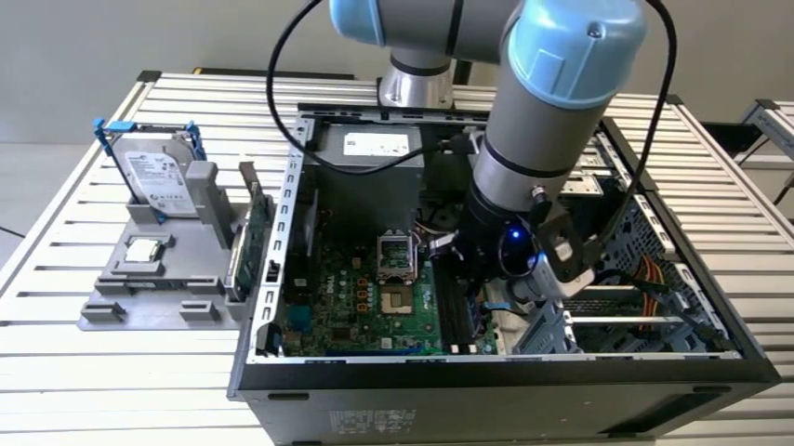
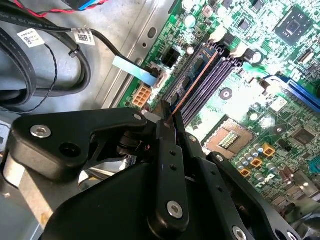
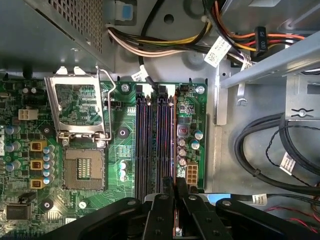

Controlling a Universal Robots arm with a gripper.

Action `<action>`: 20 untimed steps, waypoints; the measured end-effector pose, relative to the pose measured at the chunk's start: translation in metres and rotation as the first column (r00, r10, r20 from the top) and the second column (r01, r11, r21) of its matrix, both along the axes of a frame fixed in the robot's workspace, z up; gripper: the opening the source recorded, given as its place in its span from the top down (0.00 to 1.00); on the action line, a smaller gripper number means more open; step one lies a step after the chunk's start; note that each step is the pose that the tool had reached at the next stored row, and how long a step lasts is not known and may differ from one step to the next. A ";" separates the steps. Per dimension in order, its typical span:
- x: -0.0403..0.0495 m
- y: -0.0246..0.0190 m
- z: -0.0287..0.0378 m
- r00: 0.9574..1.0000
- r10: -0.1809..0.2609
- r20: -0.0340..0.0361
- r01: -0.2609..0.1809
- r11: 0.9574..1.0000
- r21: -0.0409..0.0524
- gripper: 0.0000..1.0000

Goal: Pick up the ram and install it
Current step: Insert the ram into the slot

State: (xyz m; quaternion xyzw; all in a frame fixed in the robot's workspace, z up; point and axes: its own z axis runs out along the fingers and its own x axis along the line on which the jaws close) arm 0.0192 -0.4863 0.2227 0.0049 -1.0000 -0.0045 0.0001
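My gripper [image 2: 168,119] is down inside the open computer case [image 1: 285,214], over the green motherboard [image 1: 348,307]. It is shut on the ram [image 2: 196,77], a thin dark stick seen edge-on with a copper-coloured edge. In the first wrist view the ram [image 3: 174,140] stands on its edge along the outermost of the dark memory slots [image 3: 150,140], the one nearest the small capacitors, with the gripper [image 3: 175,184] at one end of it. In the exterior view the gripper [image 1: 469,274] is mostly hidden behind the arm's wrist.
The open processor socket [image 3: 82,167] with its raised metal frame lies beside the slots. Black cables [image 3: 270,145] and a drive cage [image 1: 633,307] crowd the other side. Outside the case, a grey holder [image 1: 162,288] carries a hard drive [image 1: 159,181], a square chip [image 1: 145,249] and a green card [image 1: 255,242].
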 end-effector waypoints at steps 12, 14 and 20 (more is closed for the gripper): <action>0.0000 0.0006 -0.0051 1.000 0.002 0.000 -0.002 1.000 0.000 1.00; 0.0000 0.0006 -0.0056 1.000 0.002 0.000 -0.002 1.000 0.000 1.00; 0.0000 -0.0004 -0.0058 1.000 0.003 0.000 -0.003 1.000 0.000 1.00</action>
